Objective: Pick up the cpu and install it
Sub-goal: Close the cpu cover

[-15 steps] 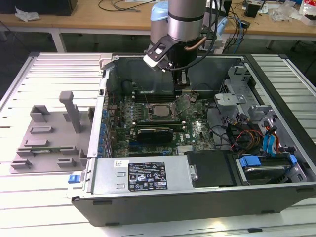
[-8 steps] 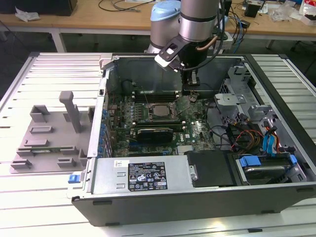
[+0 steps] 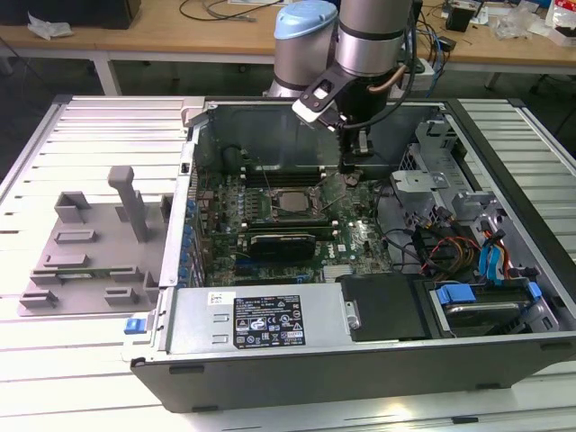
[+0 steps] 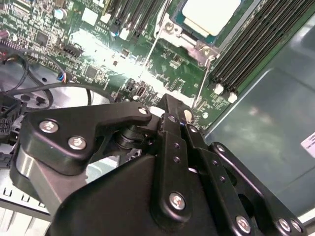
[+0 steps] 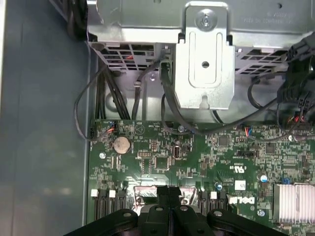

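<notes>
An open case lies on a pale slatted table, with wooden benches across the room at 12 o'clock. A grey tray rests at 9 o'clock of the case. The gripper hangs over the green board, near the cpu at its 2 o'clock; the cpu sits in its socket.

In the second wrist view the cpu lies flat in the socket. A thin lever runs from there to just beside the gripper.

In the first wrist view the gripper has its jaws pressed together with nothing visible between them, over the board near a coin cell.
</notes>
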You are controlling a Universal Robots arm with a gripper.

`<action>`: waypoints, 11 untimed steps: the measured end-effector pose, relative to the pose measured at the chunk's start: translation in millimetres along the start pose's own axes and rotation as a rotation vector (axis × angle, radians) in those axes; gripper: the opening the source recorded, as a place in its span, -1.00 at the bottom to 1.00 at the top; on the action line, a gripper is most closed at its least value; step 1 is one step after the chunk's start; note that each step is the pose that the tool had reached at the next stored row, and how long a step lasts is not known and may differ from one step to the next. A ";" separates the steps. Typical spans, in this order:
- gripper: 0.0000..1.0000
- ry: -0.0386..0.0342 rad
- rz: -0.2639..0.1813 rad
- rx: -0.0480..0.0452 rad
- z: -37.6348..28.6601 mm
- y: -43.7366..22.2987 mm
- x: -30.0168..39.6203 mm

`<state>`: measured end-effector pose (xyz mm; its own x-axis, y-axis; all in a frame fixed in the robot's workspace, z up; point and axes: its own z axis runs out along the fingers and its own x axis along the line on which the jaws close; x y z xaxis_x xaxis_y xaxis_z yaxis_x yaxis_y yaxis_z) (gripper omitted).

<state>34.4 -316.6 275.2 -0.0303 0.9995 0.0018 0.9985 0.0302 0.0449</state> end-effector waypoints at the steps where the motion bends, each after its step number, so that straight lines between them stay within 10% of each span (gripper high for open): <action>1: -0.79 -0.0001 0.000 0.0000 0.1 1.9 -0.1; 11: -0.79 -0.0001 0.000 0.0000 8.2 19.0 -0.6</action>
<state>53.8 -316.6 267.9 -0.0303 0.9995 0.0017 0.9985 0.0302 0.0449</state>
